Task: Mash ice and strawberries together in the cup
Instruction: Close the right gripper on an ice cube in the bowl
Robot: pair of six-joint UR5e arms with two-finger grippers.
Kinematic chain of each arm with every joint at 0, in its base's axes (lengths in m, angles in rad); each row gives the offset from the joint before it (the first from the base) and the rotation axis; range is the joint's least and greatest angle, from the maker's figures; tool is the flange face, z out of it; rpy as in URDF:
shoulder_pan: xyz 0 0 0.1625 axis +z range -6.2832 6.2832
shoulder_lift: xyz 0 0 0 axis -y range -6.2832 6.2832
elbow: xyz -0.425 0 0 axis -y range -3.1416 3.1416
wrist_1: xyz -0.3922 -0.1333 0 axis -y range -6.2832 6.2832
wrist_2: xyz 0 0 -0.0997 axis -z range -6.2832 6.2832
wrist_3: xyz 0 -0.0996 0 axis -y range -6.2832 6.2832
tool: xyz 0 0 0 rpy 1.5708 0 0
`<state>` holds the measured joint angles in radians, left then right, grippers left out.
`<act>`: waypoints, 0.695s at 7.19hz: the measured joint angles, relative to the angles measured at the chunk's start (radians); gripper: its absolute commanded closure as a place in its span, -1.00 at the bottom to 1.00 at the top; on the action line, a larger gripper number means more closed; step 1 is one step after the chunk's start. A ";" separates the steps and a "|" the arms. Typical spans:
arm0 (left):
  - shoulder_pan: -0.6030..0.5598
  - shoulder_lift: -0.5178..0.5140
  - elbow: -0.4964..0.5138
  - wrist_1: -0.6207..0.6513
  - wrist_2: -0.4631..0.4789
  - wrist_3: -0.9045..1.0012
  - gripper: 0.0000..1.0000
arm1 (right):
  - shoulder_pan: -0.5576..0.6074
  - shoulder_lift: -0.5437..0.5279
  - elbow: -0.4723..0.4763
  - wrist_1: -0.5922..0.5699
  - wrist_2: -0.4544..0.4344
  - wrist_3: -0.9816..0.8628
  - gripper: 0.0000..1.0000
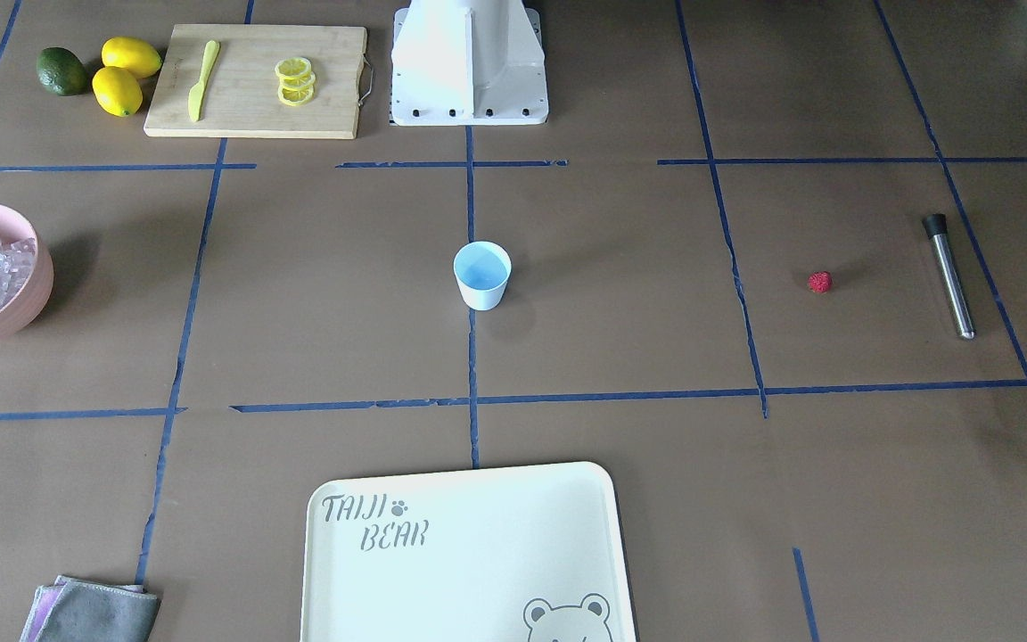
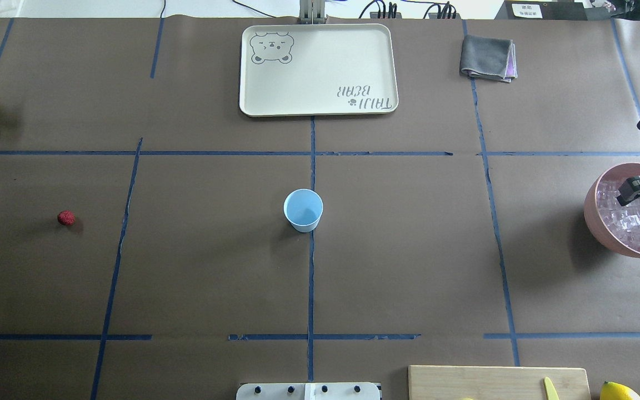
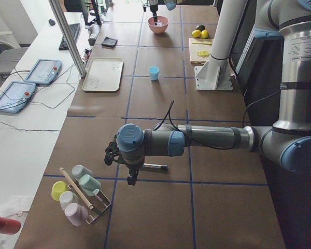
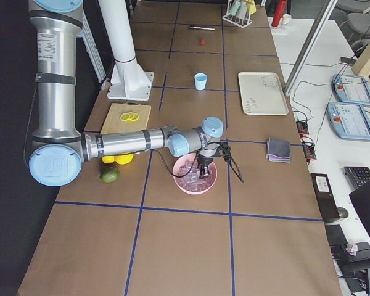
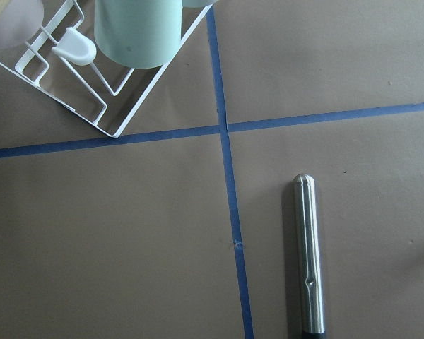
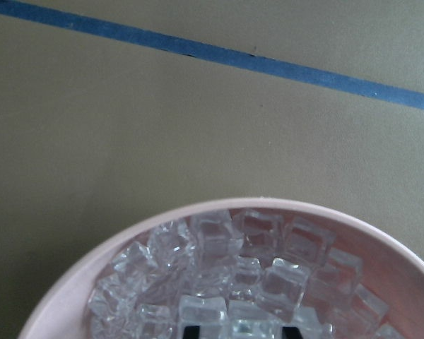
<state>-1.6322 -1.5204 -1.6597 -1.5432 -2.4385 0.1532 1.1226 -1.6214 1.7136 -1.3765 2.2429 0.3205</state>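
Wide open room across the middle of the worktop: the cup (image 2: 303, 209) stands upright and alone at dead centre, on the blue tape line, with bare brown paper on every side. Off toward the worktop's left end sits the strawberry (image 2: 66, 218), well apart from the cup, and beyond it, well in from that end's edge, lies a metal muddler (image 1: 950, 276). Toward the right end, the pink bowl (image 2: 592, 216) sits well in from the edge, heaped with ice (image 6: 226, 282). The right arm stretches low over the worktop, wrist bent so that the right gripper (image 2: 634, 191) points down into the bowl; the wrist camera shows two dark fingertips (image 6: 191, 332) spread apart in the heap with cubes between them, jaws not closed together, and whether they pinch a cube I cannot tell. The left arm reaches out level toward the left end, and the left gripper (image 3: 130, 179) hangs pointing down high above the worktop near the muddler, beside a wire rack of cups (image 3: 80, 194); how its jaws stand I cannot tell. Along the operators' edge lie a cream tray (image 2: 320, 66) and a folded grey cloth (image 2: 486, 58). By the robot's edge, toward the right, there is a cutting board (image 1: 246, 107) with lemon slices (image 1: 295, 80) and a yellow knife (image 1: 201, 80), lemons (image 1: 126, 71) beside it.
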 measured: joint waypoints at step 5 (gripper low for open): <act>0.000 -0.003 -0.003 0.000 -0.001 -0.003 -1.00 | 0.103 0.004 0.079 -0.057 0.028 -0.021 1.00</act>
<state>-1.6321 -1.5230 -1.6630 -1.5432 -2.4390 0.1504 1.2260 -1.6173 1.7925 -1.4335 2.2711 0.2998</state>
